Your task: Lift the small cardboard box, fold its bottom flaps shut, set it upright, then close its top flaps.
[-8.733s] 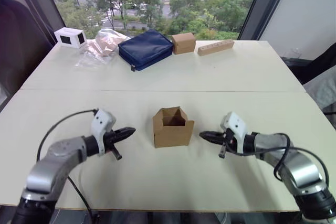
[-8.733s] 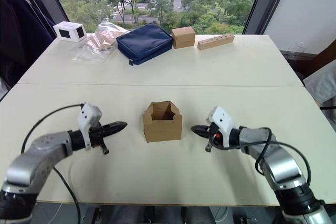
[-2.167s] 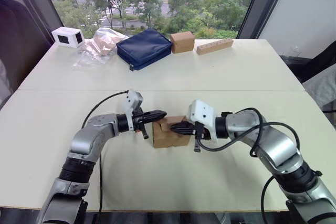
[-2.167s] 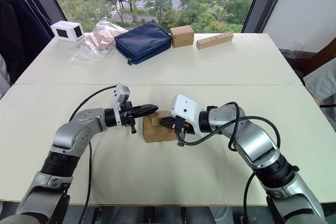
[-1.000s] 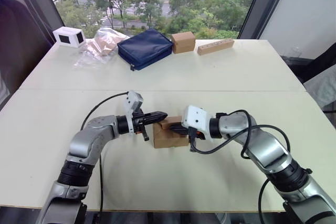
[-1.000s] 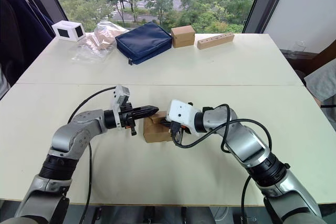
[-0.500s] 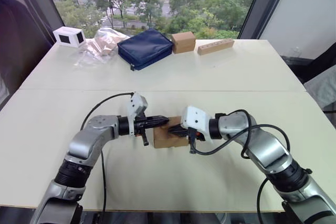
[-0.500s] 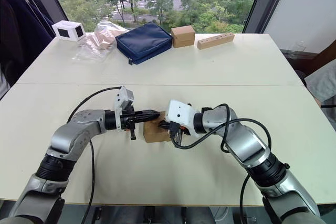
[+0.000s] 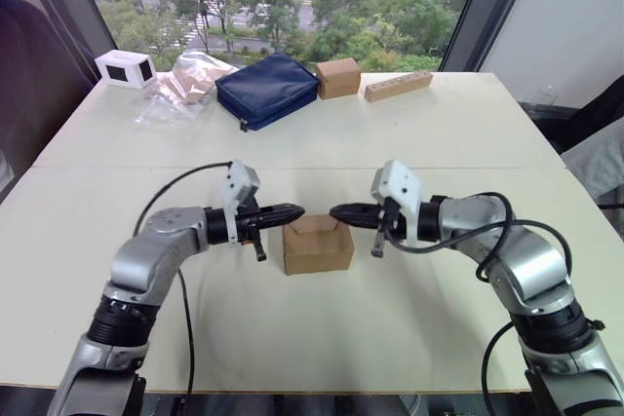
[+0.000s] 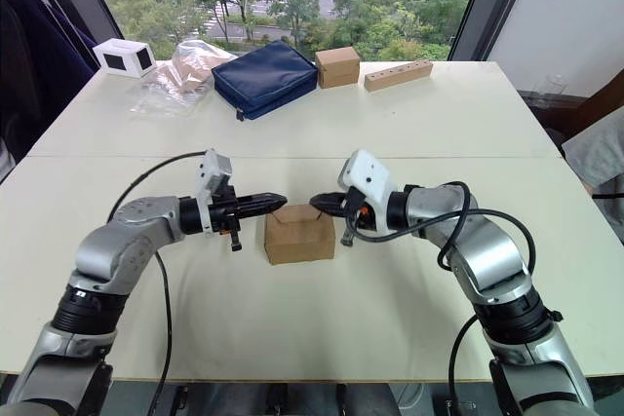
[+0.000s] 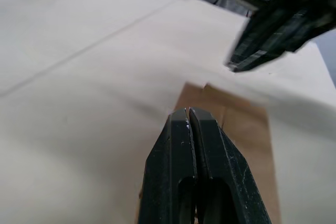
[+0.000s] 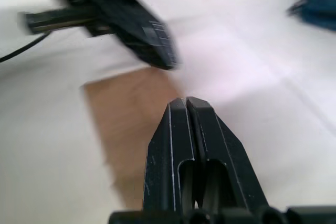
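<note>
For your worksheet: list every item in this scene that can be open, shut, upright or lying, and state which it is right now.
small cardboard box: upright on the table, free of both grippers.
top flaps: folded shut.
left gripper: shut, holding nothing, tip above the box's left top edge.
right gripper: shut, holding nothing, tip above the box's right top edge.
blue pouch: lying flat, looks closed.
other brown box: closed, upright at the far edge.

Matt brown cardboard box point(image 9: 317, 244) on a smooth pale table point(image 9: 322, 328), flanked by glossy black plastic fingers point(image 11: 190, 156)
</note>
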Robot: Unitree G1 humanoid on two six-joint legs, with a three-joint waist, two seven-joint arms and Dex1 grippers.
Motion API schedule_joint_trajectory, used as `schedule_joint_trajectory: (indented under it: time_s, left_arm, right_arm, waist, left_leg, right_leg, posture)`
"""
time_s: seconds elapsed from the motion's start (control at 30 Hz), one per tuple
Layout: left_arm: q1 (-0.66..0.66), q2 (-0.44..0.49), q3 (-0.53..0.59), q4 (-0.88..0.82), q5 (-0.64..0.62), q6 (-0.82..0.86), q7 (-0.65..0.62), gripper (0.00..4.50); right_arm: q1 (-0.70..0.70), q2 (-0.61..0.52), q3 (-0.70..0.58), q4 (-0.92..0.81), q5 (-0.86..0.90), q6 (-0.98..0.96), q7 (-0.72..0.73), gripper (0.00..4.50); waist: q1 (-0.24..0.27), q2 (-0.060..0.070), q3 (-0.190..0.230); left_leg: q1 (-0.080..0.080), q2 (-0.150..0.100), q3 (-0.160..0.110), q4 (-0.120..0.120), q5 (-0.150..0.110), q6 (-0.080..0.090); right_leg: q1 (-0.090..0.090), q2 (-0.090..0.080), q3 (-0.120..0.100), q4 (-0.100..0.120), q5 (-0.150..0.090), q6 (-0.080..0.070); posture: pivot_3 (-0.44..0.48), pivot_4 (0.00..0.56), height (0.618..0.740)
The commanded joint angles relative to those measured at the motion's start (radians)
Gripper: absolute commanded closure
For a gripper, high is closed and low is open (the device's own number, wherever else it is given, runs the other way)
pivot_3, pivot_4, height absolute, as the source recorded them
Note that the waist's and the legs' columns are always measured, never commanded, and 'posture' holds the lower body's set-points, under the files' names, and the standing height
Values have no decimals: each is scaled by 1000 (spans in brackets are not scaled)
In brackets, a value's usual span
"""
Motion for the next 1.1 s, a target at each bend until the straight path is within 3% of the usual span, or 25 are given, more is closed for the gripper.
schedule_joint_trajectory:
  time_s: [0.03,0.4,0.5,0.67,0.77,0.83,0.97,1.07,1.1]
  left_arm:
    - [-14,17,10,-59,-16,13,9,4447]
    - [28,42,-138,-72,124,-78,-9,4447]
    - [30,48,-178,-46,185,-121,-5,4447]
    - [41,49,-183,-43,185,-136,-26,4447]
    - [40,33,-151,-47,156,-117,-8,4447]
    - [28,0,-73,-59,67,-68,21,4447]
    - [-9,-26,88,-111,-103,57,102,4447]
    - [-6,-10,155,-142,-120,83,171,4447]
    - [5,33,173,-154,-108,126,197,4447]
  right_arm:
    - [-12,-3,3,1,-12,-39,-9,4500]
    - [-18,-18,175,71,-162,-164,0,4500]
    - [-12,-13,186,77,-175,-176,4,4500]
    - [-8,-7,191,78,-187,-180,9,4500]
    - [7,-5,176,79,-185,-190,7,4500]
    - [22,1,135,84,-164,-209,-1,4500]
    - [28,60,-37,72,-26,-176,-33,4500]
    - [30,71,-138,46,69,-124,-46,4500]
    - [36,65,-202,34,133,-87,-46,4500]
  waist:
    - [2,0,0]
    - [1,0,0]
    - [1,0,0]
    - [1,0,0]
    - [1,0,0]
    - [2,0,0]
    - [2,-1,0]
    - [2,0,0]
    - [1,0,0]
  left_leg:
    - [0,0,0,0,0,0]
    - [0,0,0,0,0,0]
    - [0,0,0,0,0,0]
    - [0,0,0,0,0,0]
    - [0,0,0,0,0,0]
    - [0,0,0,0,0,0]
    - [0,0,0,0,0,0]
    - [-1,0,0,0,0,0]
    - [0,0,0,0,0,0]
  right_leg:
    - [0,0,0,0,0,0]
    - [0,0,0,0,0,0]
    - [0,0,0,0,0,0]
    - [0,0,0,0,0,0]
    - [0,0,0,0,0,0]
    - [0,0,0,0,0,0]
    - [0,0,0,0,0,0]
    - [0,0,0,0,0,0]
    - [0,0,0,0,0,0]
  posture:
    - [0,150,740]
    - [0,150,740]
    - [0,150,740]
    - [0,150,740]
    - [0,150,740]
    - [0,150,740]
    - [0,150,740]
    - [0,150,740]
    - [0,150,740]
